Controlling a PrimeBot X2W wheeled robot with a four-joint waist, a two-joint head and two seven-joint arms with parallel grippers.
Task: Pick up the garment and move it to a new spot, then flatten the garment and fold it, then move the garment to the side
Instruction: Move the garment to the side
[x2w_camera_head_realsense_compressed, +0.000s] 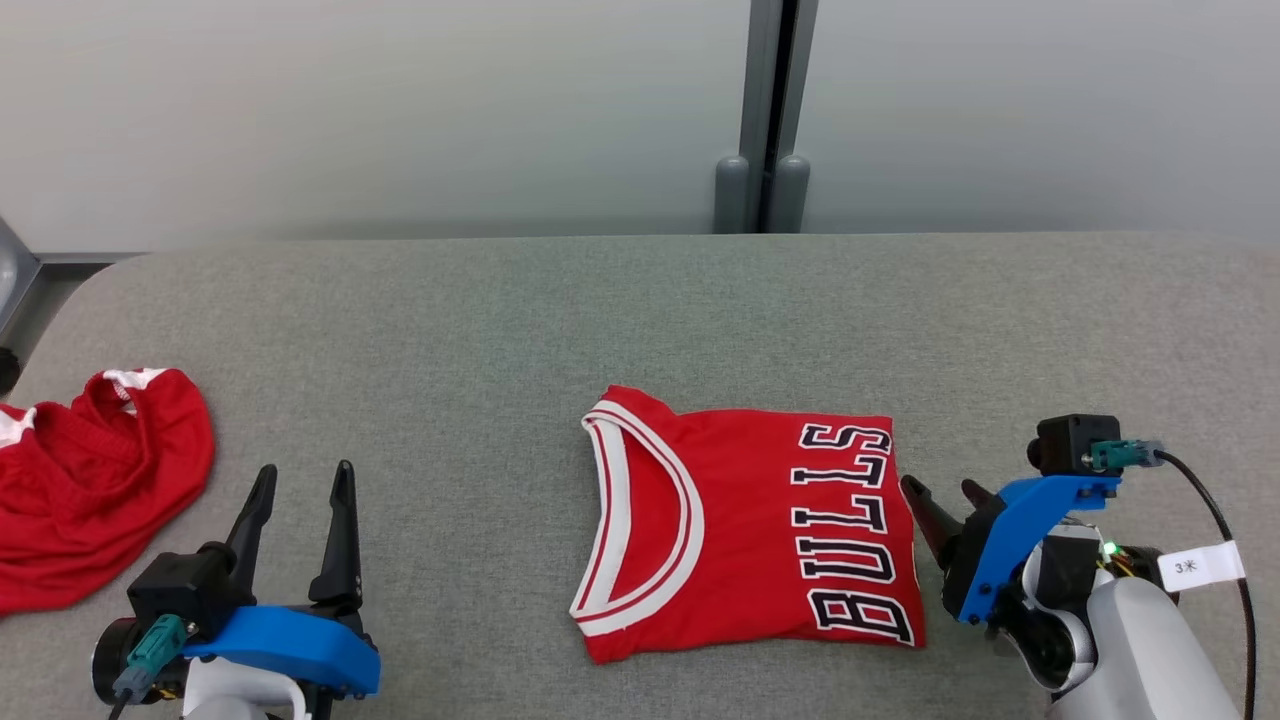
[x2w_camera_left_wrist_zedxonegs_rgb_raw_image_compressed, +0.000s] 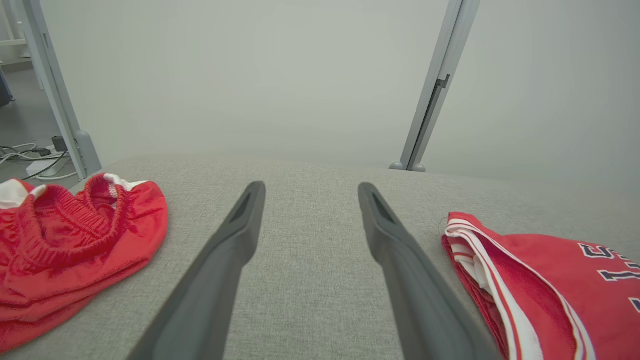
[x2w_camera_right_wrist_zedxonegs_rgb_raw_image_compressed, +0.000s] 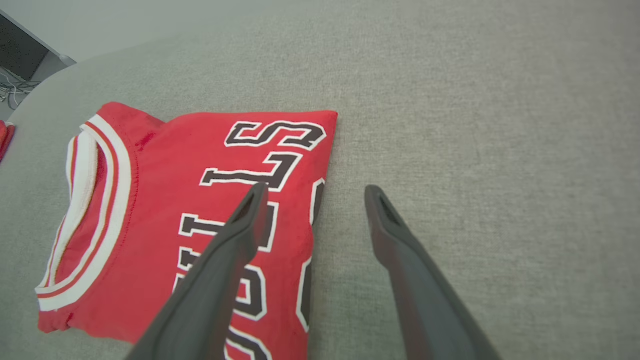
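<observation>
Right pincer (x2w_camera_head_realsense_compressed: 937, 484) wide open, perhaps against jersey (x2w_camera_head_realsense_compressed: 740, 540)

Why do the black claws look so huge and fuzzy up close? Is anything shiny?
Left wrist view: the left claw sits right by the lens, so its fingers swell and blur low down; right wrist view: same for the right claw; head view: soft even light, no glare, the Bulls jersey sharp.
</observation>
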